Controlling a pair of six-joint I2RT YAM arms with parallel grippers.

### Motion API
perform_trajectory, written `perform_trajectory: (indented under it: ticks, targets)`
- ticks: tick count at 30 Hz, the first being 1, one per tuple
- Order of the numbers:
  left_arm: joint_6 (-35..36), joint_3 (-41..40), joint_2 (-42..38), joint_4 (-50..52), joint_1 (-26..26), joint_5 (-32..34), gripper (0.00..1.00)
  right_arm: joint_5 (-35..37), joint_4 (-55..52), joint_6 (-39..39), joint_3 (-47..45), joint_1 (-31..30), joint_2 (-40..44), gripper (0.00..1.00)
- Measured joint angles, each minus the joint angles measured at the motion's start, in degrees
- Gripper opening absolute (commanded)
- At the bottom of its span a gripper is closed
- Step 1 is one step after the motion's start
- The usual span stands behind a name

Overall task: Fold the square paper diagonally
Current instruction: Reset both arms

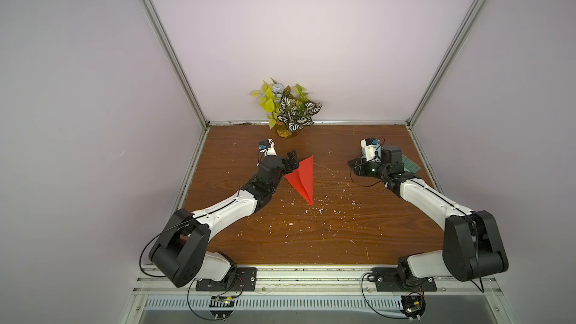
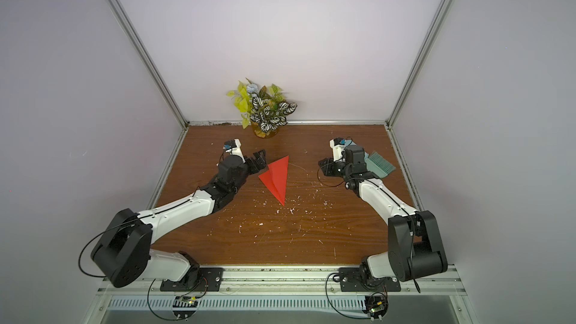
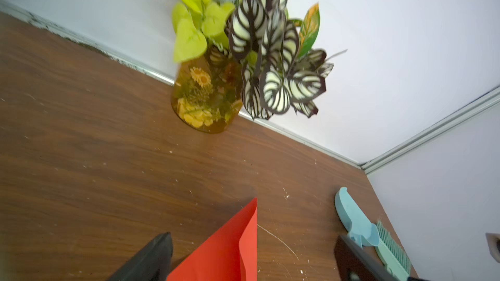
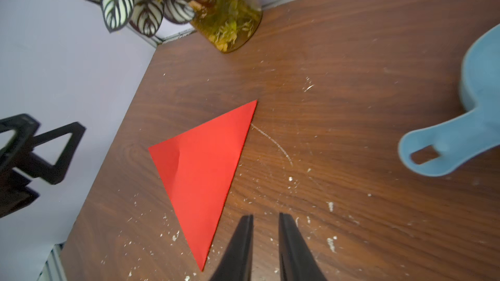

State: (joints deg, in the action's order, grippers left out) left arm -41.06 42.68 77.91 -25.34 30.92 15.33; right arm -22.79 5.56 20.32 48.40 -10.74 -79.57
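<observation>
the paper (image 1: pixel 301 179) is lying folded in a triangle on the table (image 1: pixel 343 238), left of the middle. the left gripper (image 1: pixel 293 161) is gaping wide by its left corner. the right gripper (image 4: pixel 266 239) is holding nothing, jaws a little apart, far right of it.

The folded red paper (image 3: pixel 224 252) lies between the left end effector's (image 3: pixel 253 240) widely spread fingers (image 3: pixel 151 260), a plant vase (image 3: pixel 205 98) beyond.
</observation>
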Motion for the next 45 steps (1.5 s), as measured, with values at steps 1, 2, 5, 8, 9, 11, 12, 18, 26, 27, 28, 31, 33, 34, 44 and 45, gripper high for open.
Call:
perform_trajectory:
  ticks: [1, 2, 5, 8, 9, 11, 12, 18, 26, 27, 28, 31, 33, 34, 44, 45]
  targets:
    - [0.48, -0.70, -1.57, 0.42, -1.05, 0.11, 0.97, 0.31, 0.17, -0.20, -0.59, 0.92, 1.16, 0.34]
    - [1.22, -1.46, -3.43, 1.14, -2.23, 0.42, 0.98, 1.11, 0.39, -0.44, -1.62, 1.95, 2.84, 0.41]
    - [3.89, -4.07, -8.61, 3.26, -5.11, 2.91, 0.99, 5.20, 0.87, -1.68, -5.64, 4.13, 8.20, 0.64]
    - [7.32, -7.76, -13.86, 5.01, -7.96, 7.15, 0.98, 11.91, 3.04, -2.91, -11.43, 5.25, 14.32, 0.84]
    - [8.55, -9.25, -15.56, 5.35, -8.92, 8.52, 0.98, 13.92, 4.44, -3.39, -13.84, 5.53, 16.37, 0.92]
    - [10.82, -12.22, -18.45, 5.79, -11.08, 11.10, 0.98, 18.10, 8.24, -4.59, -18.82, 5.90, 19.76, 0.99]
    - [11.89, -13.70, -19.63, 5.75, -12.15, 12.35, 0.98, 19.80, 10.23, -5.05, -21.42, 6.08, 21.24, 0.99]
    - [20.44, -24.24, -23.41, -0.59, -16.02, 21.64, 0.98, 29.29, 22.38, -8.26, -33.24, 7.02, 21.44, 0.99]
    - [31.21, -33.00, -13.14, -20.57, -16.65, 24.68, 0.97, 32.20, 45.68, -13.20, -38.25, 7.21, 7.34, 0.99]
    - [32.13, -33.22, -11.19, -23.02, -16.68, 24.44, 0.97, 32.35, 48.72, -13.88, -38.77, 7.23, 5.53, 0.99]
    - [33.22, -33.31, -8.96, -25.64, -16.70, 23.89, 0.97, 32.35, 51.10, -14.80, -38.93, 7.23, 3.69, 0.99]
    - [36.24, -33.66, -2.56, -34.16, -16.83, 20.81, 0.97, 31.82, 56.48, -16.72, -38.82, 7.58, -0.22, 0.99]
    - [38.38, -33.66, 0.42, -37.88, -16.94, 18.88, 0.97, 31.21, 61.77, -17.44, -38.80, 7.87, -3.87, 0.99]
    - [39.63, -33.75, 1.55, -40.02, -17.09, 17.79, 0.97, 30.73, 65.33, -17.79, -38.95, 8.00, -6.51, 0.99]
    - [40.76, -38.84, 12.39, -59.47, -24.00, 8.57, 0.96, 27.69, 68.41, -18.86, -37.40, 9.01, -9.05, 0.99]
    - [40.48, -37.86, 12.31, -59.30, -24.37, 8.11, 0.96, 27.39, 68.54, -18.88, -37.33, 9.01, -9.05, 0.99]
